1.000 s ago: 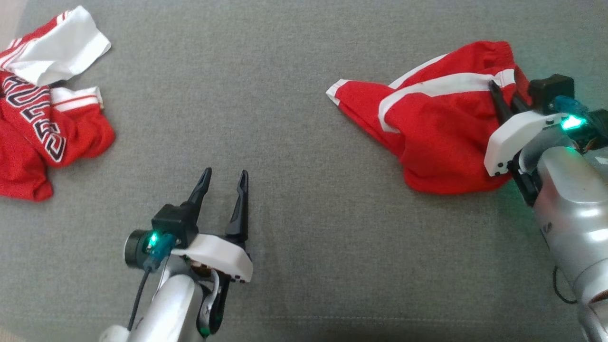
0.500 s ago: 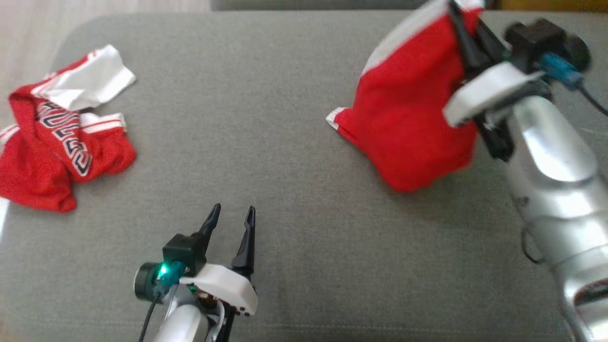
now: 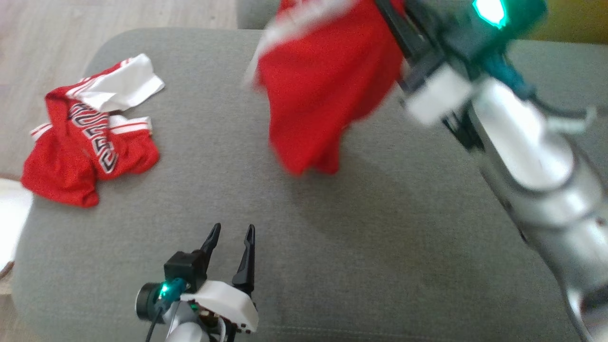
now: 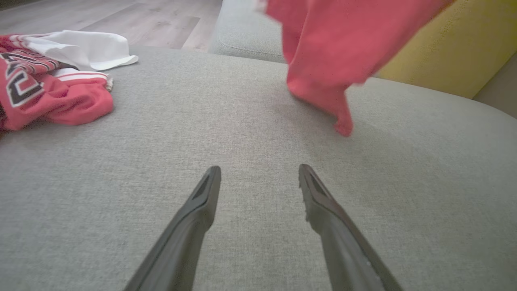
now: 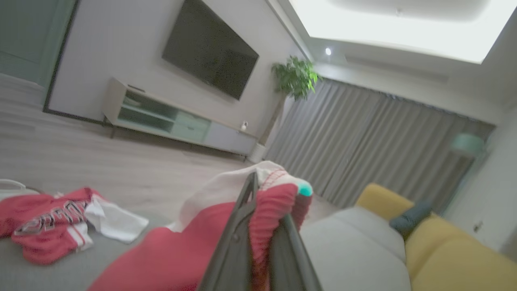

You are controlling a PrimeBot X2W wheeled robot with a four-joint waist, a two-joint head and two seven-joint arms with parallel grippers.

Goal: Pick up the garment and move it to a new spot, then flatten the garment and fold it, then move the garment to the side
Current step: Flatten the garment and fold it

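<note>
Head view, left to right: a crumpled red-and-white jersey [image 3: 90, 142] lies at ten o'clock on the grey sofa seat [image 3: 380, 247]. At seven o'clock the left gripper [image 3: 232, 232] points up the view, fingers spread, nothing between them. At twelve o'clock the red garment [image 3: 323, 85] hangs blurred in the air, its lower tip near the seat; whether it touches is unclear. At one o'clock the right gripper [image 5: 262, 202] is pressed together, pinching the garment's waistband.
</note>
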